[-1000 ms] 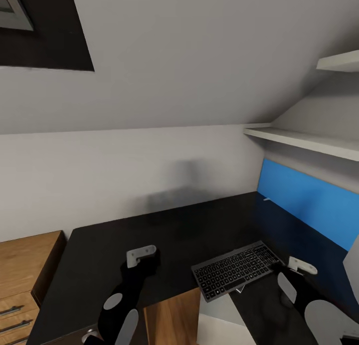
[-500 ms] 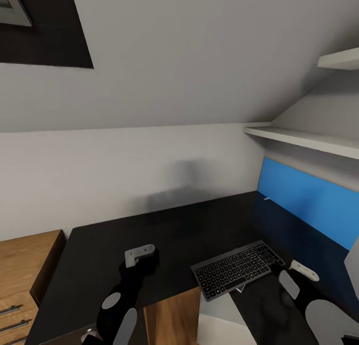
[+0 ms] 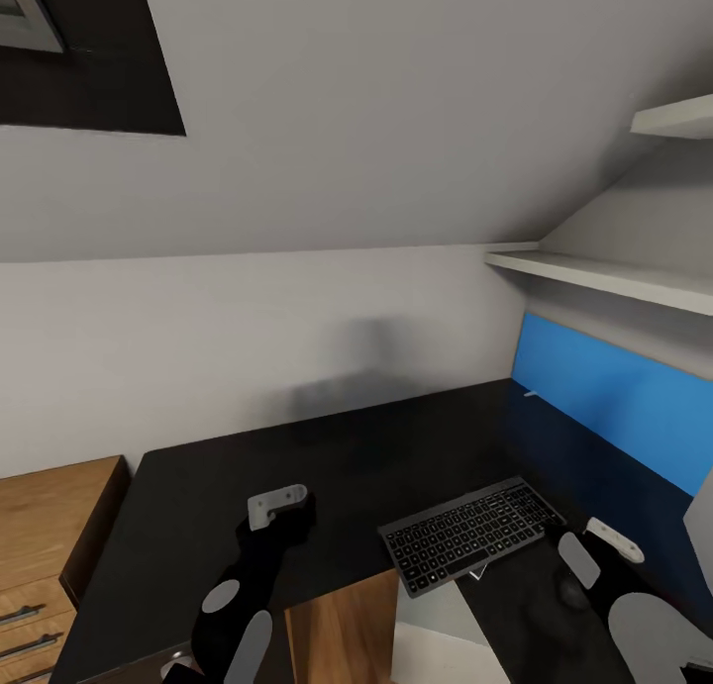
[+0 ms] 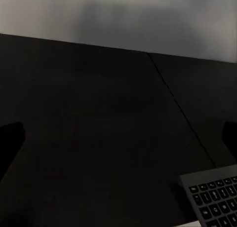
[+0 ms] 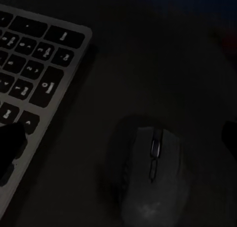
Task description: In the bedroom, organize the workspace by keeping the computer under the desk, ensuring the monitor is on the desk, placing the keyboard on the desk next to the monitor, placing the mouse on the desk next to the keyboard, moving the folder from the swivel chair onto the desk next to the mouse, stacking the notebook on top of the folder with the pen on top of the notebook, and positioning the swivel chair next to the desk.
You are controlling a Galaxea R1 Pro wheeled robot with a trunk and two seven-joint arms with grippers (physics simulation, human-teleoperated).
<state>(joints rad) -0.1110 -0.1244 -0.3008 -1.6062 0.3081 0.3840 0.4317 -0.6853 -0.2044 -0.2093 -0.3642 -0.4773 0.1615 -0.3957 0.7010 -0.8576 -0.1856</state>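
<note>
The right gripper [image 3: 594, 545] had drawn back from the keyboard [image 3: 465, 534], fingers spread above the mouse [image 5: 153, 180]. The left gripper's [image 3: 280, 506] fingers were also spread, empty, over the tabletop [image 3: 198, 506]. A careless reach could have knocked the mouse away from the keyboard.

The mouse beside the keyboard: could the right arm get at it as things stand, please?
Probably yes. The right wrist view shows the mouse lying on the desk straight ahead of the right gripper, clear of the keyboard, with nothing between.

keyboard [image 5: 29, 84] key legends too blurred
</note>
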